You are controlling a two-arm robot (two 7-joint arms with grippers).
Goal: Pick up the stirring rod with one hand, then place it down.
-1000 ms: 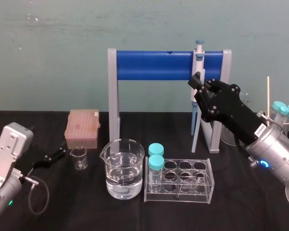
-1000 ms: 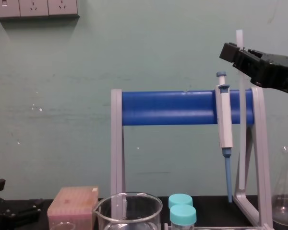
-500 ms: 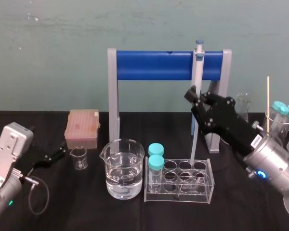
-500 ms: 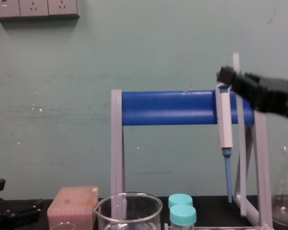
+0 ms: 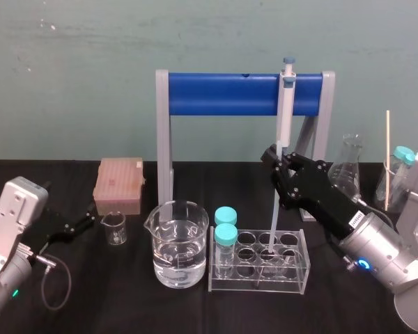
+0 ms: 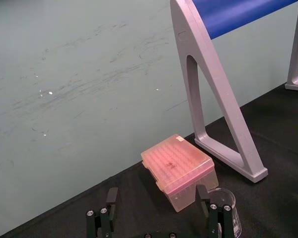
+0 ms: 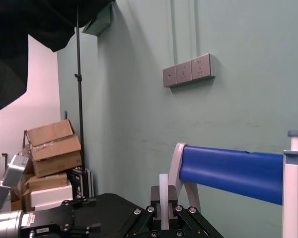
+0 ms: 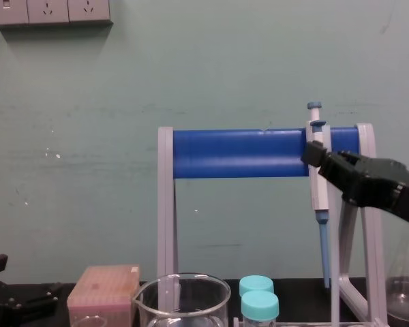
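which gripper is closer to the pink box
Left. The left gripper sits just beside the box; the right gripper holds the rod at the tube rack, farther off.

The worktop [image 5: 195, 306] is black. A grey stand [image 5: 163, 153] with a blue bar is at the back. A pink box [image 5: 119, 185] lies left of the stand. A small beaker [image 5: 114, 228] sits just in front of the box. A big beaker [image 5: 177, 233] with water is near the middle. A clear rack [image 5: 261, 284] sits just right of it. A glass flask [image 5: 349, 165] stands at the right.
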